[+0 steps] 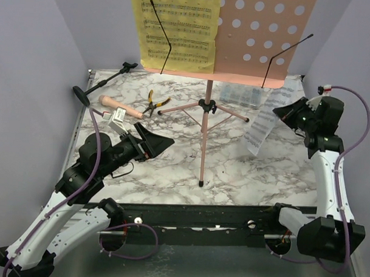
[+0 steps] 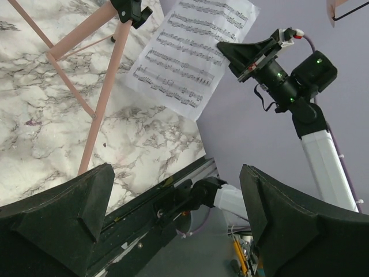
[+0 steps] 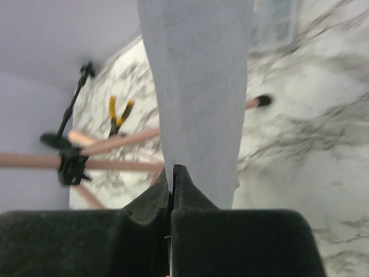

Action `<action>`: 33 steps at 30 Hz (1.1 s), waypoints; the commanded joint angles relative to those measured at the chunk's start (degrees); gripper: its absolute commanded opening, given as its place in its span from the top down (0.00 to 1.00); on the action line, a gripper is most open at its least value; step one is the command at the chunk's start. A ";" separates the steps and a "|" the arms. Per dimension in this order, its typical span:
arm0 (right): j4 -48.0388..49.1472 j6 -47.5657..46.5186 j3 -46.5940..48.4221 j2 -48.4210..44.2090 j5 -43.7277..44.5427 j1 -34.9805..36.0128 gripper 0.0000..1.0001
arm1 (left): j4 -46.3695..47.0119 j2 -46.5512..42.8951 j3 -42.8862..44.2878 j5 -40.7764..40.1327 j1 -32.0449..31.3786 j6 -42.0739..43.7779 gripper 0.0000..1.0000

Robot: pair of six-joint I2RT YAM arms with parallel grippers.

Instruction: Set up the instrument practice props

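No readable words — just staff notation on yellow sheet (image 1: 176, 29), white sheet (image 2: 184, 57).

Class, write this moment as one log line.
right gripper: shut on white sheet | left gripper: open | yellow sheet: on stand

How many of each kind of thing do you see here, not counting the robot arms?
Music stand: 1
Music sheets: 2 (one yellow, one white)
Mic stand: 1
Microphone: 1
Pliers: 1
Clear box: 1
Total: 7
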 commanded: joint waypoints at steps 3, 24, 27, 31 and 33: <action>-14.21 0.02 -1.40 -0.63 -19.51 12.97 1.00 | 1.98 1.18 -0.02 1.28 0.04 -0.15 0.01; 41.77 24.35 -14.16 -13.05 -35.88 49.20 1.00 | 29.50 -14.97 -15.34 13.20 0.03 -3.59 0.01; 45.25 25.39 -14.98 -15.74 -33.58 49.20 1.00 | 29.18 -17.01 -16.05 12.91 0.10 -4.10 0.01; 47.55 26.21 -14.71 -18.80 -31.84 49.20 1.00 | 26.83 -19.87 -16.38 8.56 0.05 -4.09 0.01; 49.97 27.41 -14.14 -19.12 -32.20 49.19 1.00 | 26.61 -20.21 -17.00 7.95 0.03 -3.55 0.01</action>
